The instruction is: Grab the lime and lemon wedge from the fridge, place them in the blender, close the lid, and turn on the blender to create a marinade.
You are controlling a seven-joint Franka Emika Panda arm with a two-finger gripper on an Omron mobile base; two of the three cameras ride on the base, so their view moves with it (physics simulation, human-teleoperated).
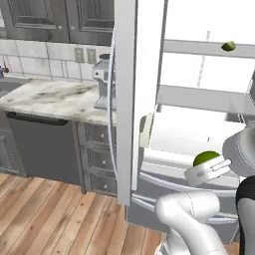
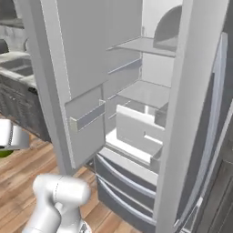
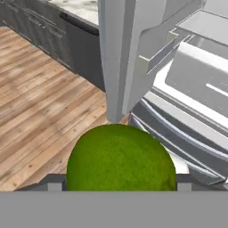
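The lime (image 3: pixel 119 160), a round green ball, fills the lower middle of the hand view, and my gripper (image 3: pixel 119 185) is shut on it with a dark fingertip on each side. In the left base view the lime (image 1: pixel 205 158) sits at the tip of my gripper (image 1: pixel 209 167), in front of the open fridge (image 1: pixel 199 99). A sliver of the lime (image 2: pixel 4 154) also peeks out under the white hand at the left edge. The lemon wedge (image 1: pixel 228 46) lies on an upper fridge shelf. The blender and the lid are out of view.
The open fridge door (image 1: pixel 132 99) stands edge-on between me and the marble counter (image 1: pixel 55 97). A grey appliance (image 1: pixel 102 79) on that counter is half hidden by the door. Shut fridge drawers (image 2: pixel 123 182) sit low. Wooden floor (image 1: pixel 50 219) lies to the left.
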